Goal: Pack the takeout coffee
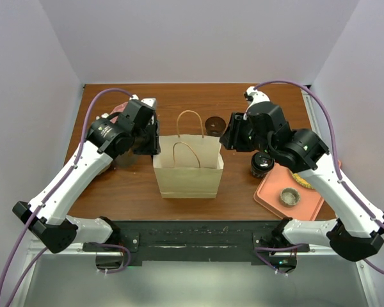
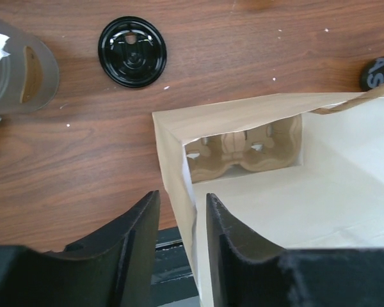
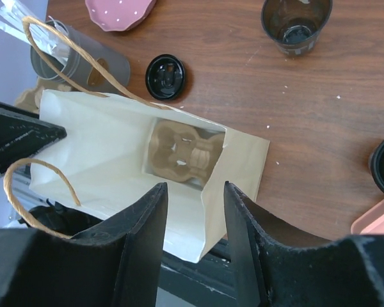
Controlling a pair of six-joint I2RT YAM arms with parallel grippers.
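Brown paper sits between the fingers of the left hand. The left gripper (image 2: 182, 201) straddles the left wall of the paper bag (image 1: 188, 173) and the right gripper (image 3: 195, 188) is just above the opposite wall. Each pair of fingers stands apart, with a gap wider than the paper, so neither is pinching it. The bag stands upright with its mouth open. The takeout coffee (image 1: 261, 164) is outside the bag, lidded and upright on the table. It stands off to the outer side of the right hand, just beside the salmon tray (image 1: 310, 203), and nothing holds it.

I judge the step in hand to be readying the bag; the packing itself is not yet begun. The next move calls for the right hand to swing outward to the coffee, close around its body below the lid, keep it level and lower it through the mouth.

Both wrist views show what the overhead view hides: a moulded cardboard carrier (image 2: 243, 150) at the bottom of the bag, ahead of the fingers. Its pockets look fit to seat the cup. The left wrist view also shows a loose black lid (image 2: 132, 43) ahead and outward of its fingers. Only the overhead view shows the coffee whole; the right wrist view catches just its edge at the border.
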